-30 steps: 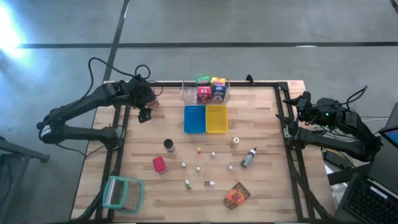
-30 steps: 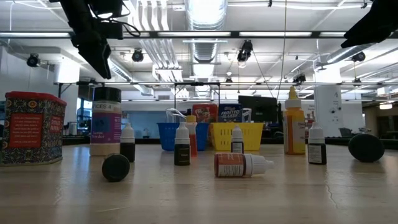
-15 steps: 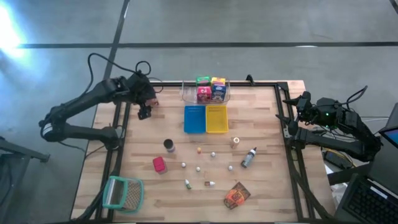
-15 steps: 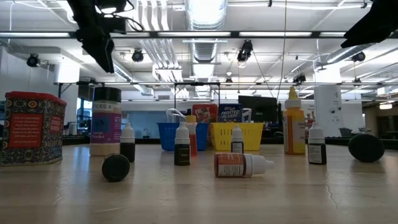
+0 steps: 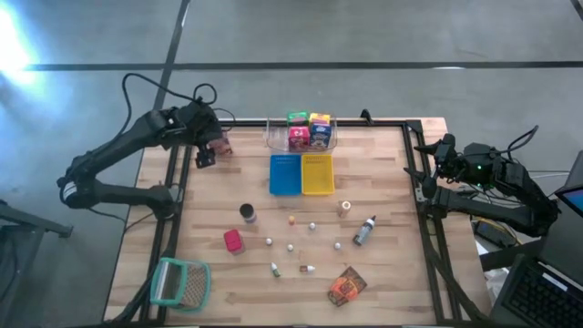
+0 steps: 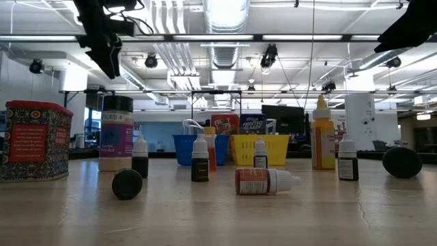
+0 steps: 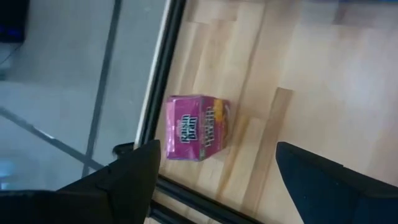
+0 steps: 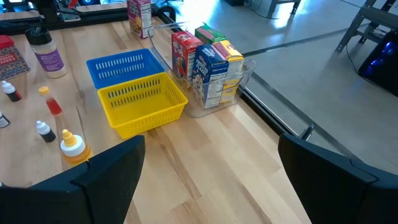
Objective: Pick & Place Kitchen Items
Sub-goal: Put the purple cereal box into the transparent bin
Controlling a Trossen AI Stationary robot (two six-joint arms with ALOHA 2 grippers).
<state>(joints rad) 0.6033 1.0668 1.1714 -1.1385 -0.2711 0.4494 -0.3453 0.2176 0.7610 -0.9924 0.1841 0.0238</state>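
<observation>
I log a pink box [image 7: 198, 126] with white lettering on the pale wood bench [image 7: 323, 81]. Blue tray [image 8: 124, 66] beside yellow tray [image 8: 142, 102]. Clear tub [image 8: 214, 102] holds red, green and blue-yellow cartons. Red can [image 5: 233, 240], dark jar [image 5: 247, 212], teal-rimmed basket [image 5: 180, 282], orange patterned packet [image 5: 347, 286].
</observation>
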